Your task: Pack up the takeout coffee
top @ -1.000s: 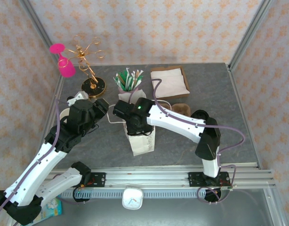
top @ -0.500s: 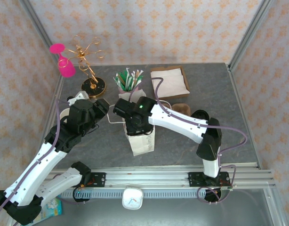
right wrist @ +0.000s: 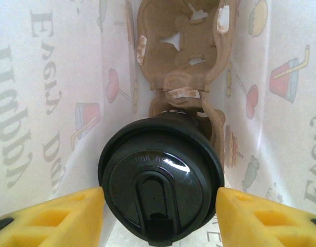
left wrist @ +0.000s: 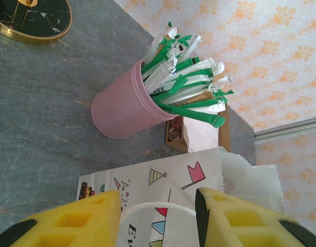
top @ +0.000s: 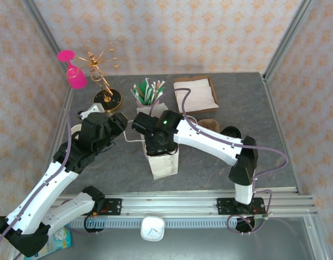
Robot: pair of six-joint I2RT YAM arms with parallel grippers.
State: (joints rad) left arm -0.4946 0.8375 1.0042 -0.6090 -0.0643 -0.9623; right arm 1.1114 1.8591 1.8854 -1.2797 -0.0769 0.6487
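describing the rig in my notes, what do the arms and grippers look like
The left arm and right arm have white links, black joints and wrists, and purple cables looping alongside; a green light glows on the right wrist. The left gripper and right gripper have blocky yellow fingers with recessed pockets and black outer corners.

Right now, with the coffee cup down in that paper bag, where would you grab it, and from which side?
Probably at the rim of the black lid, coming straight down through the open top of the bag. The bag walls crowd it on both sides and the cardboard carrier rises behind it, so only the top looks free. The round rim suits a pinch from opposite sides.
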